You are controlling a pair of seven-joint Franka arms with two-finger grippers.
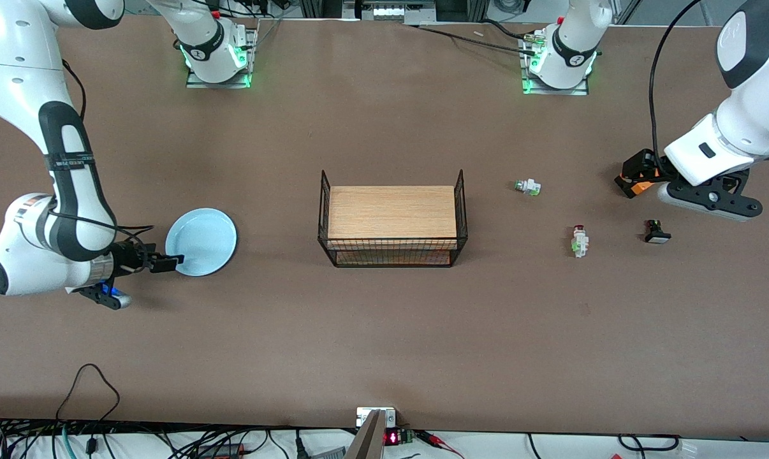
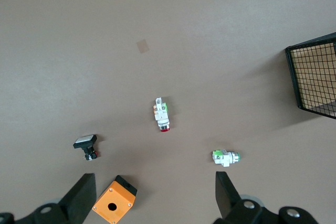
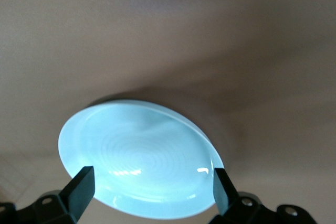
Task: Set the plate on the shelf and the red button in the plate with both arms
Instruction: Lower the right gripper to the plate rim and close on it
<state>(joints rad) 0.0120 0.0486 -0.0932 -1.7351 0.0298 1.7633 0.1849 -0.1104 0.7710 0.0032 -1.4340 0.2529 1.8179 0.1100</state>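
Observation:
The pale blue plate [image 1: 201, 241] lies on the table toward the right arm's end. My right gripper [image 1: 168, 261] is low at its rim, open; in the right wrist view [image 3: 152, 176] the plate [image 3: 139, 156] fills the space between the two fingers without being gripped. The red button [image 1: 579, 241] lies on its side toward the left arm's end and also shows in the left wrist view [image 2: 161, 115]. My left gripper [image 1: 639, 173] hangs open and empty [image 2: 155, 184] over an orange box [image 2: 114, 201], apart from the red button.
A black wire basket [image 1: 392, 255] holding a wooden board stands mid-table; its corner shows in the left wrist view [image 2: 315, 72]. A white-and-green button [image 1: 528, 187] and a black button [image 1: 657, 232] lie near the red button. The orange box [image 1: 644, 187] sits under the left gripper.

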